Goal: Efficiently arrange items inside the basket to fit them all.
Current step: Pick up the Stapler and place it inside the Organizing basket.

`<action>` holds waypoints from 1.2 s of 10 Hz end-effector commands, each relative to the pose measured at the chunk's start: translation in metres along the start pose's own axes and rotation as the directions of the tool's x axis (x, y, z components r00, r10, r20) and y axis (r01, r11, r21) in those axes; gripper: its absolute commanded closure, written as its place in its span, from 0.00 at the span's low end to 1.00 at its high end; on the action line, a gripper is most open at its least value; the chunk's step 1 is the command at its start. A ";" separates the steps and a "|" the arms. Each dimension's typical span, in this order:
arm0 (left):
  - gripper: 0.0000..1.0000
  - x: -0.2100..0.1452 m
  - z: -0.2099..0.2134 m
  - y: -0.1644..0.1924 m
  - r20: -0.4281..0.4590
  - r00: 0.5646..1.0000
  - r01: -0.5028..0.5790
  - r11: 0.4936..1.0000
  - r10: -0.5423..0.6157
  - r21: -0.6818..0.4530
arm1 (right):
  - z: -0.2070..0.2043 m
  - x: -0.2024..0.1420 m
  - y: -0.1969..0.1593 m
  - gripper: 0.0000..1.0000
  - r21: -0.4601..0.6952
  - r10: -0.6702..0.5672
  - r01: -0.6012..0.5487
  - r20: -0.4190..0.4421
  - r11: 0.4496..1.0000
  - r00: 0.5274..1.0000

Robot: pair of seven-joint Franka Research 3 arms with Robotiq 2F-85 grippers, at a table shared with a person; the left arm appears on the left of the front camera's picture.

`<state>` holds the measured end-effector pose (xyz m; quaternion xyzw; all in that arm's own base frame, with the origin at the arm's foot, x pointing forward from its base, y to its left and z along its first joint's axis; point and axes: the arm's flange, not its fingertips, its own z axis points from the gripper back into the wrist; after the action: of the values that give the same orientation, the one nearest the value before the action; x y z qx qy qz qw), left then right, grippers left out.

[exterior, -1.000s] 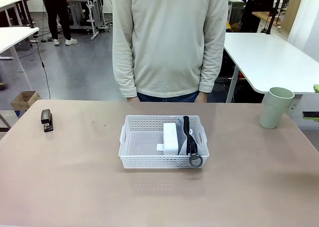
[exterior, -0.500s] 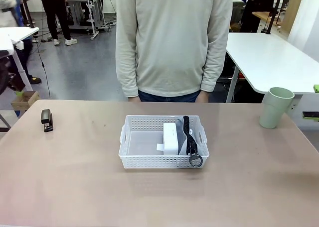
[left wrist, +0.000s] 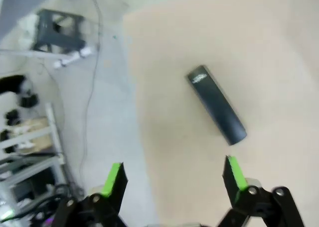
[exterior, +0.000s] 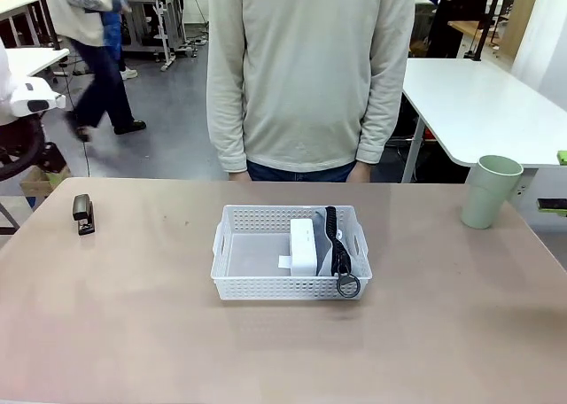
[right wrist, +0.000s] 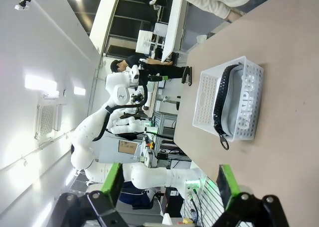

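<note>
Near the stapler (left wrist: 216, 104), left gripper (left wrist: 173, 165) gapes empty (right gripper (right wrist: 169, 170) too, facing the basket (right wrist: 204, 102))

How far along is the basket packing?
About halfway. Done: box and pouch stand side by side in the right half of the basket. In hand: nothing gripped; the open left hand hangs near the stapler. Left: stapler and cup, both out on the table at opposite ends.
</note>
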<state>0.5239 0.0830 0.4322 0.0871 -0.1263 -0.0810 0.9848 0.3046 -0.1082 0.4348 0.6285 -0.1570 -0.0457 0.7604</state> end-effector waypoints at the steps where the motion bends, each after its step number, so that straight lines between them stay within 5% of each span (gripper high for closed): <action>1: 0.00 0.022 -0.003 0.009 -0.106 0.985 -0.149 0.980 0.136 -0.130 | 0.001 0.002 0.002 0.00 0.017 0.013 -0.013 0.010 1.000 1.000; 3: 0.00 0.031 -0.017 -0.001 -0.229 0.923 -0.344 0.930 0.310 -0.130 | 0.001 0.002 0.002 0.00 0.017 0.013 -0.013 0.010 1.000 1.000; 4: 0.00 0.014 -0.015 -0.006 -0.115 0.987 -0.129 0.984 0.115 -0.124 | 0.001 0.002 0.002 0.00 0.017 0.013 -0.013 0.010 1.000 1.000; 6: 0.00 0.014 -0.015 -0.006 -0.115 0.987 -0.129 0.984 0.115 -0.124 | 0.001 0.002 0.002 0.00 0.017 0.013 -0.013 0.010 1.000 1.000; 9: 0.00 0.032 -0.049 -0.009 -0.265 0.945 -0.242 0.955 0.192 -0.171 | 0.001 0.002 0.002 0.00 0.017 0.013 -0.013 0.010 1.000 1.000; 12: 0.00 0.038 -0.082 -0.012 -0.306 0.936 -0.237 0.954 0.174 -0.183 | 0.001 0.002 0.002 0.00 0.017 0.013 -0.013 0.010 1.000 1.000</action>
<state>0.5703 0.0754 0.3558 -0.0097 0.0099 0.0205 0.9997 0.3045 -0.1084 0.4347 0.6284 -0.1572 -0.0459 0.7604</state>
